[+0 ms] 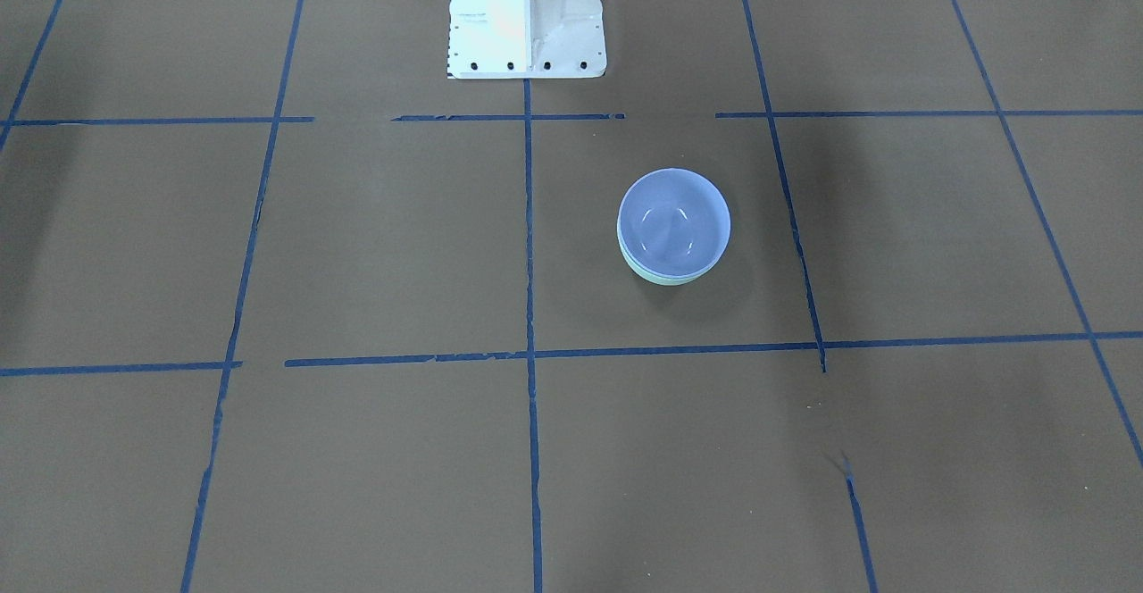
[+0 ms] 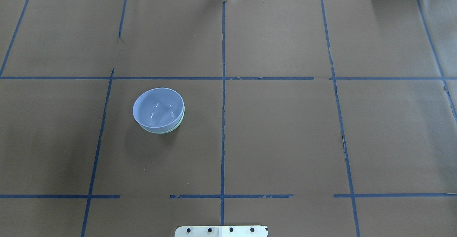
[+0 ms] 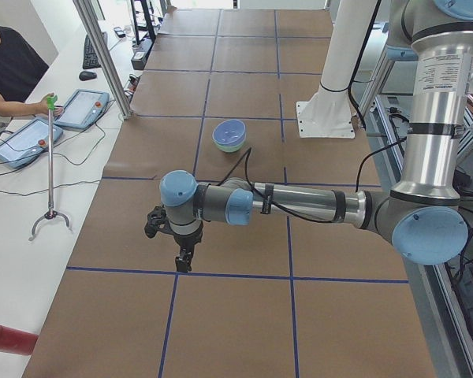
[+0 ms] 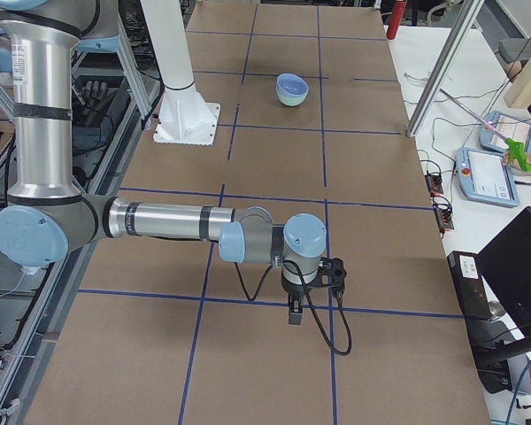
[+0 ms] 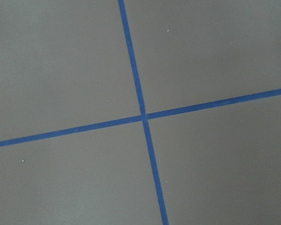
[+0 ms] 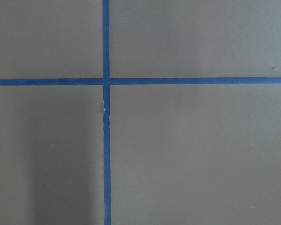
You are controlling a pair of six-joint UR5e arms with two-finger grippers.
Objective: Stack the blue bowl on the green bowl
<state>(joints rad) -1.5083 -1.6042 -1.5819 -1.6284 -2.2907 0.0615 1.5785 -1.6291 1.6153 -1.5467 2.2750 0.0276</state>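
The blue bowl point(image 1: 674, 222) sits nested inside the green bowl point(image 1: 665, 279), whose mint rim shows only as a thin crescent under it. In the overhead view the blue bowl point(image 2: 158, 107) and green bowl point(image 2: 162, 131) stand left of the centre tape line. My left gripper point(image 3: 183, 264) hangs over the table's left end, far from the bowls and pointing down. My right gripper point(image 4: 294, 315) hangs over the table's right end, also far from them. Both show only in the side views, so I cannot tell whether they are open or shut. Both wrist views show only brown paper and blue tape.
The white robot base point(image 1: 527, 12) stands at the table's robot-side edge. Blue tape lines grid the brown table cover. An operator's tablets point(image 3: 83, 108) and a metal stand point(image 3: 50, 213) lie on the side bench. A laptop point(image 4: 522, 266) sits past the right end.
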